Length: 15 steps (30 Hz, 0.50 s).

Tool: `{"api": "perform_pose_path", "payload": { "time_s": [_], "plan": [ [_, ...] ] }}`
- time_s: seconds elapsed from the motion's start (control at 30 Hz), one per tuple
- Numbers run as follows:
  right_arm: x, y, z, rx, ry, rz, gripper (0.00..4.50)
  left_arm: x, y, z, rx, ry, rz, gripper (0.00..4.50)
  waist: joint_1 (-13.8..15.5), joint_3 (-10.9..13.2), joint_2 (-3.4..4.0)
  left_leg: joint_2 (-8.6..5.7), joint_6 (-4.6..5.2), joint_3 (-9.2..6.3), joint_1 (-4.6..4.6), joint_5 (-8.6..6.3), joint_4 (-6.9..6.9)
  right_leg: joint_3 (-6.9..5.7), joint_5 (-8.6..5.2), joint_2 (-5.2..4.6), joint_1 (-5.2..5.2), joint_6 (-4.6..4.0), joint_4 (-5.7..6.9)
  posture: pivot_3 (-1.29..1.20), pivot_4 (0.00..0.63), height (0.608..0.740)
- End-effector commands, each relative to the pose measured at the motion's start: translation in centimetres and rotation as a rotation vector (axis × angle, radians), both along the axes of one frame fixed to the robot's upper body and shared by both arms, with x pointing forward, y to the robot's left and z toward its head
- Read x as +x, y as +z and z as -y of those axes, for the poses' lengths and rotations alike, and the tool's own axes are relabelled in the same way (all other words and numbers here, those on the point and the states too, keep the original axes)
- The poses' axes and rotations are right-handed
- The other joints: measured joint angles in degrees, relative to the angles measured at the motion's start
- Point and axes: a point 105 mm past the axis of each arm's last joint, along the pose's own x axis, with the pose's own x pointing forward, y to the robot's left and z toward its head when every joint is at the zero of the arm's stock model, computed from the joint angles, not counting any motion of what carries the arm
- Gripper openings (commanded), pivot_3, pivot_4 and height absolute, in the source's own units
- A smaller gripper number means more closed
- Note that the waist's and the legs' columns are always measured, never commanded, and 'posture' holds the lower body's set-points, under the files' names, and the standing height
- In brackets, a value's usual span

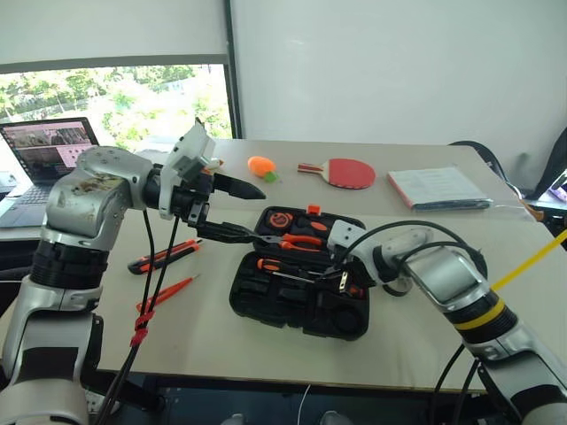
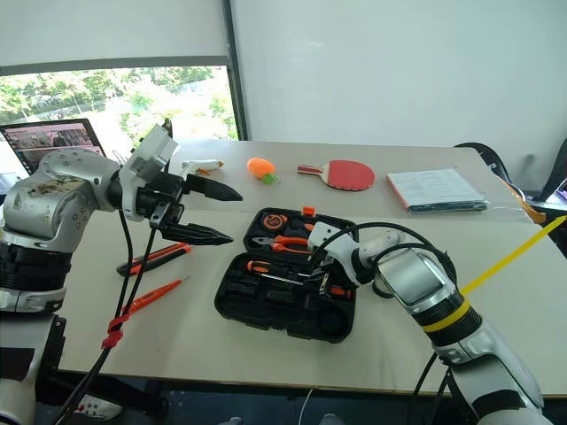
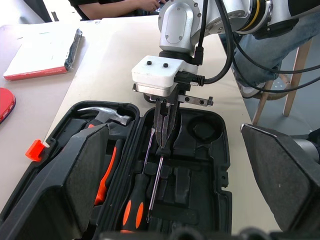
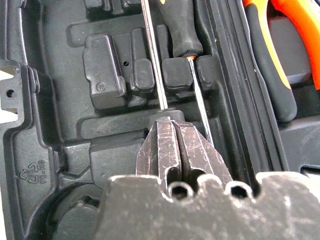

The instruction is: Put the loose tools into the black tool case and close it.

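Observation:
The black tool case (image 1: 241, 292) lies open mid-table, with pliers (image 1: 301, 239) in its far half. My right gripper (image 3: 164, 142) is shut, its tips down in the near half on the handle of a black-and-orange screwdriver (image 3: 131, 210) lying in the slots. A second shaft (image 4: 199, 95) lies beside it. I cannot tell whether the handle is pinched or only touched. My left gripper (image 1: 252, 212) hangs open and empty above the table, left of the case. An orange-black utility knife (image 1: 164, 257) and a thin orange tester screwdriver (image 1: 164, 292) lie loose on the table to the left.
A laptop (image 1: 49, 159) stands at the far left. A white glue gun (image 2: 202, 166), an orange toy (image 1: 261, 166), a red paddle (image 1: 345, 173) and a notebook (image 1: 438, 188) lie along the far side. A person (image 3: 125, 5) sits beyond the table.

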Motion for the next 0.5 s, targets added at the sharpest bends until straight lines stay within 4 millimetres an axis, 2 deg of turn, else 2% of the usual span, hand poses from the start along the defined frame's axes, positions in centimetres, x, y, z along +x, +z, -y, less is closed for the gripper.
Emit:
{"api": "perform_pose_path", "payload": {
  "time_s": [0.03, 0.37, 0.5],
  "plan": [
    [0.2, -2.1, 0.2, -0.028, -0.024, -0.035, 0.07, -0.1, 1.1, 0.1, -0.001, -0.006, 0.048, 4.5, -0.1, 0.0, -0.01, 0.0, 0.0, 0.01, 0.04, 0.0, 0.0, 0.0, 0.0, 0.0, 0.05, 0.0, 0.0, 0.0, 0.15, 0.74],
    [-0.2, -3.3, 0.1, -0.055, -0.014, -0.064, 0.07, 0.0, 0.9, 0.2, -0.007, -0.009, 0.042, 4.5, -0.5, 0.0, -0.08, 0.01, 0.0, 0.0, 0.3, 0.0, -0.03, 0.0, -0.01, 0.0, 0.31, 0.0, -0.02, 0.0, 0.15, 0.74],
    [0.0, -1.5, 0.2, -0.014, -0.028, -0.035, 0.07, 0.1, 0.4, 0.1, -0.003, -0.001, 0.034, 4.5, -0.5, -0.1, -0.12, 0.0, 0.0, -0.04, 0.3, 0.0, -0.04, 0.0, -0.01, 0.0, 0.3, 0.0, -0.02, 0.0, 0.15, 0.74]
  ]
}}
